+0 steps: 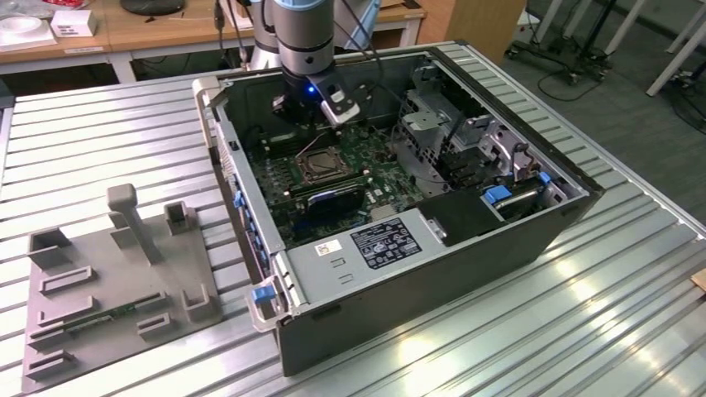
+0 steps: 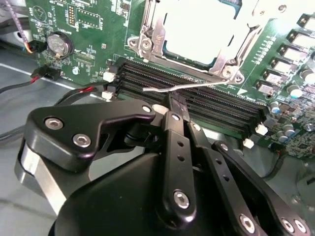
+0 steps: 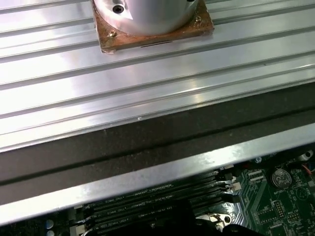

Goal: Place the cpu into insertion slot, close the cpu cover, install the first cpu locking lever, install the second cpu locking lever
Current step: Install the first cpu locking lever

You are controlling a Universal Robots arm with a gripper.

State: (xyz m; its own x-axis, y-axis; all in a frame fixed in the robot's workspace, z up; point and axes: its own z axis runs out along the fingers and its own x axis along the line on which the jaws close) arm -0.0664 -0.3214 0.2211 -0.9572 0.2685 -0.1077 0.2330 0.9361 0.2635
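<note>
Pincer [image 2: 174, 104] of black bolted link bars: hangs low inside an open black computer case [image 1: 441, 273], over the long black memory slots [image 2: 211, 101] of a green motherboard [image 2: 88, 49]. Shows its two fingers [image 2: 172, 132] drawn in, tips meeting or very nearly so. Sits with those tips right at a thin silvery wire lever [image 2: 197, 86] slanting out from the socket's corner, over the memory slots. Does not clamp the wire between the tips, at most touches it. Hangs from a grey and blue robot arm [image 1: 300, 41] reaching down into the case at the top of the exterior view.

Finds the cpu, a flat pale silvery square [image 2: 202, 29], seated in the insertion slot, a square socket with a silvery metal rim [image 1: 320, 164], near the middle of the board. Finds the cpu cover, a thin silvery metal frame with a large square window [image 2: 147, 42], lying down over the chip and leaving it bare through the window.

Elsewhere: a round silver coin battery [image 2: 59, 43] on the board, well apart from the socket. Rests the case on a ribbed aluminium table [image 1: 111, 141]. Keeps a grey fixture plate with upright blocks [image 1: 111, 281] on the same table, at the exterior view's left, apart from the case.
</note>
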